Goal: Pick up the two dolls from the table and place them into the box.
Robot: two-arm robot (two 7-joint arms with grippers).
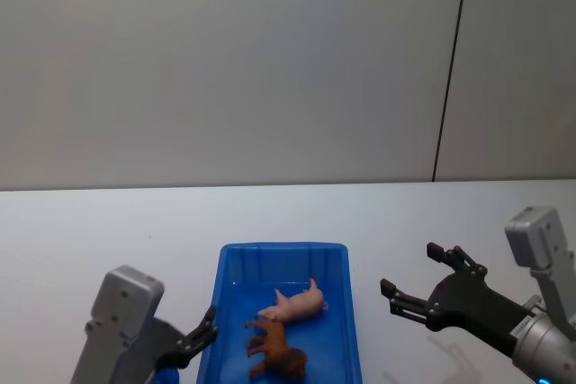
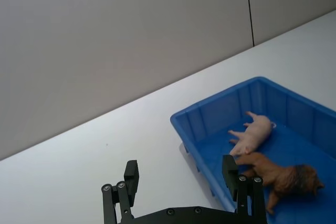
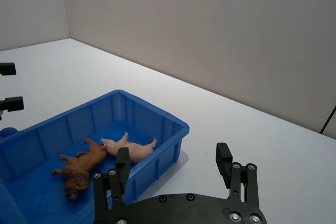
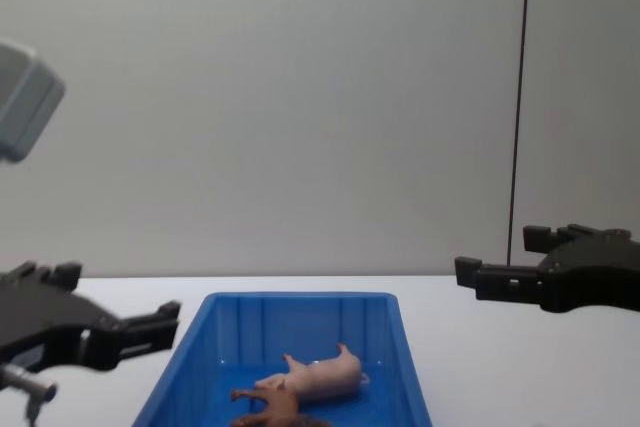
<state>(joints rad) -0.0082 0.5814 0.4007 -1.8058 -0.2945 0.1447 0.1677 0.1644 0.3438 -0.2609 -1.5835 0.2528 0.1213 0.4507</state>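
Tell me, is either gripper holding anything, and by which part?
Nothing is held: left gripper and right gripper are open; pig and lion lie in the box.

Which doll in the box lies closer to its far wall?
The pale pink pig; the brown lion lies beside it, nearer the robot's end of the blue box.

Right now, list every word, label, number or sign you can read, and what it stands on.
None: no text shows on the box, the pig, the lion, the table, the left gripper or the right gripper, both open beside the box.
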